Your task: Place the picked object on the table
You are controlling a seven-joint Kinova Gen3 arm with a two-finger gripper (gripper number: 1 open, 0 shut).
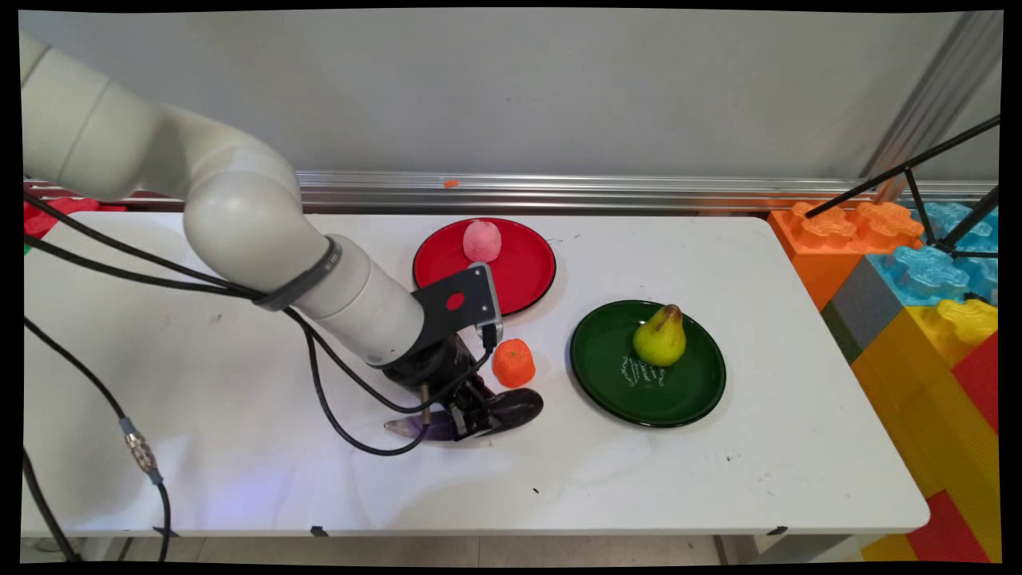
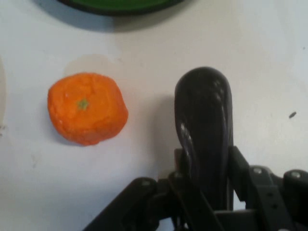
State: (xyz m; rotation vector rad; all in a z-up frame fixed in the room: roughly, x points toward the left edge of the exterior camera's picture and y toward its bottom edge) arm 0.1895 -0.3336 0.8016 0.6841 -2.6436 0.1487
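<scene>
The white table carries a green plate with a pear and a red plate with a pink fruit. The gripper clamps a dark purple eggplant lying on the table, just beside an orange mandarin.

The white desk carries a red plate at twelve o'clock, a green plate at three, an orange and a dark eggplant centrally.
</scene>
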